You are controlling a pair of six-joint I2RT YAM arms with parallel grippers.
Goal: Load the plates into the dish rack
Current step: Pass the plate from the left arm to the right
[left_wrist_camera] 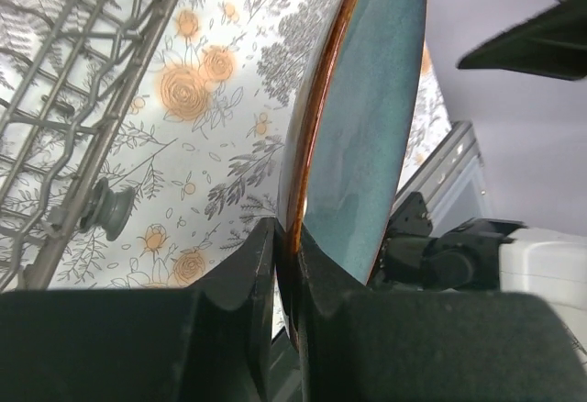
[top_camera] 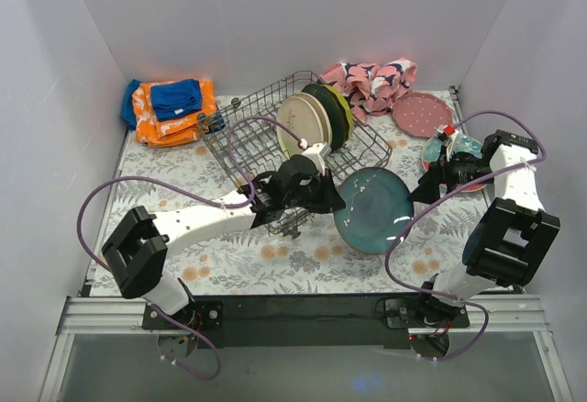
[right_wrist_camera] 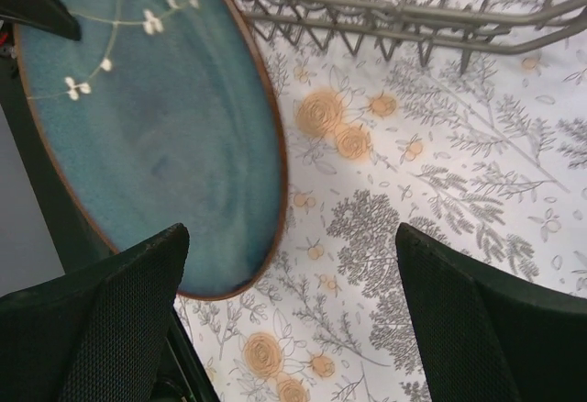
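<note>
Left pincer (top_camera: 336, 202): I am pinching the teal plate (top_camera: 376, 209) by a narrow strip of its rim, fingers (left_wrist_camera: 243, 269) pressing on both faces.
Right pincer (top_camera: 427, 184): I am holding it spread with nothing between the fingers, hovering just beside the right edge of the teal plate.
Plate position: The teal plate is hanging tilted over the tabletop (top_camera: 229, 255), just beside the near right corner of the dish rack (top_camera: 240, 117). I cannot tell whether its lower edge is touching the tabletop.
Rack load: The loaded plates (top_camera: 316, 117) are standing on edge in the far right part of the dish rack.
Hazard, slip: I am gripping a glazed rim while most of the plate's weight is hanging beyond the fingers. A quick swing is likely to make the plate pivot or slide out.
Hazard, rack wall: The near wire wall is standing between the plate and the tines. A low approach risks striking the wire and prying the plate loose or shoving the rack.
Hazard, loaded plates: A skewed entry risks knocking the standing plates over.
Hazard, arms: The right pincer is waiting near the plate, so a swing toward it risks contact.
Hazard, cable: The purple cable (top_camera: 240, 136) is looping over the rack and risks snagging on a tine.
</note>
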